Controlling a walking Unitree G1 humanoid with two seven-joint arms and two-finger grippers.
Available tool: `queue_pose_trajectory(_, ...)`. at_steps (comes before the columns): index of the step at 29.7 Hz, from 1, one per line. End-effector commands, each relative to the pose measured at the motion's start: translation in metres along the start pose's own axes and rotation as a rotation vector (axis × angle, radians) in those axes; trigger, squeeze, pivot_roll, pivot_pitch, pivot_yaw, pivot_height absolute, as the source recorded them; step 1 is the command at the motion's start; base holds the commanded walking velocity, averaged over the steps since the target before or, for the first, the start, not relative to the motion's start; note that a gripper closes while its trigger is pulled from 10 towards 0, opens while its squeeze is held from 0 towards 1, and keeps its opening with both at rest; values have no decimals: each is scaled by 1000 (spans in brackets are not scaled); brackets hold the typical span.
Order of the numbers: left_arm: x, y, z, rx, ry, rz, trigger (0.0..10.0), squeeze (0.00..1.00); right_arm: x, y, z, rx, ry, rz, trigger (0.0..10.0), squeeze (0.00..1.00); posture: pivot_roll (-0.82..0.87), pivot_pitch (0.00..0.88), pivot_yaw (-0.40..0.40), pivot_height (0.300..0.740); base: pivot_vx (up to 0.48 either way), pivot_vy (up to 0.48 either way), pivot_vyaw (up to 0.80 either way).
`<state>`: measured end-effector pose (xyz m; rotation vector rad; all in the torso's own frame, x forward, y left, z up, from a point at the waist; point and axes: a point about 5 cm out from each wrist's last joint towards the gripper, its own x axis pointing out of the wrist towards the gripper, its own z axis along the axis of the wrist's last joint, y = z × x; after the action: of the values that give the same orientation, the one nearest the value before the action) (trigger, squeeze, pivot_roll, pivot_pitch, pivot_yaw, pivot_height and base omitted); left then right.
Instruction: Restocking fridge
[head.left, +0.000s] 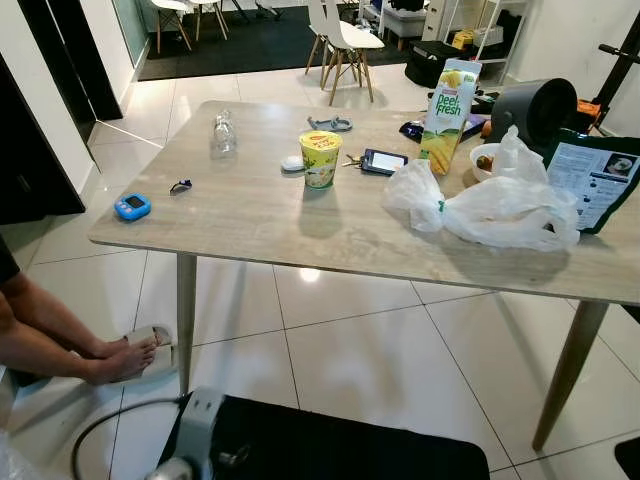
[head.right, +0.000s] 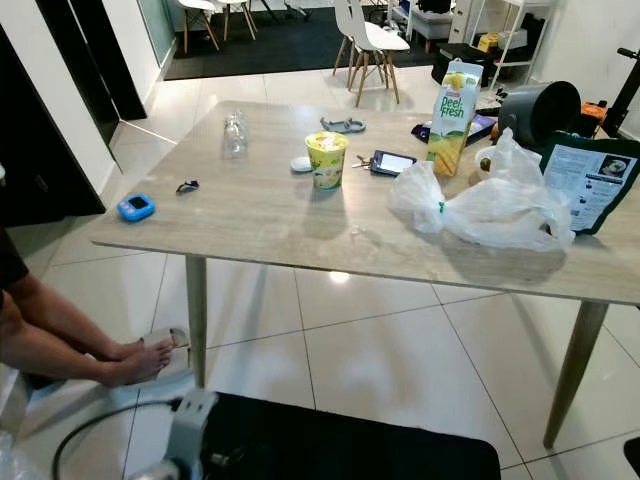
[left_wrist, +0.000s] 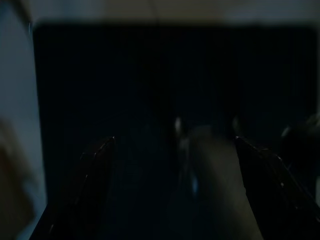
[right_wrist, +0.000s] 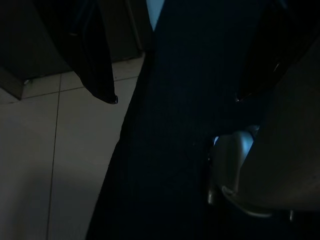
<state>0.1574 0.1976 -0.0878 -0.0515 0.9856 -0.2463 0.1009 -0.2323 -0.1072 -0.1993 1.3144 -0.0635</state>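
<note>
A juice carton (head.left: 449, 114) stands upright on the table's (head.left: 250, 215) far side.

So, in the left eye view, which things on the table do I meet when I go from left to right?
Blue device → small dark clip → clear bottle → yellow cup → phone → juice carton → white plastic bag → dark pouch.

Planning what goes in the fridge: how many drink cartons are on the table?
1: the juice carton stands upright at the table's far side, behind the white plastic bag, which may hide more.
</note>
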Motion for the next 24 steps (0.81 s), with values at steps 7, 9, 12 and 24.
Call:
queue_pose_trajectory(7, -14, 6, -52, -28, 178, 95, 10000, 0, 0, -2, -6, 10, 18, -3, 10000, 0, 75, 0, 13, 740, 0, 0, -769)
queue_pose_trajectory(9, -15, 5, -55, -27, 189, 96, 10000, 0, 0, -2, -6, 10, 16, -4, 10000, 0, 75, 0, 13, 740, 0, 0, -769)
queue_pose_trajectory(12, -15, 3, -57, -17, 200, 93, 10000, 0, 0, -3, -5, 12, 10, -5, 10000, 0, 72, 0, 11, 740, 0, 0, -769)
queue_pose_trajectory(24, -10, -4, -53, 26, 199, 82, 10000, 0, 0, -5, 8, 14, -31, -11, 10000, 0, 72, 0, 7, 740, 0, 0, -769)
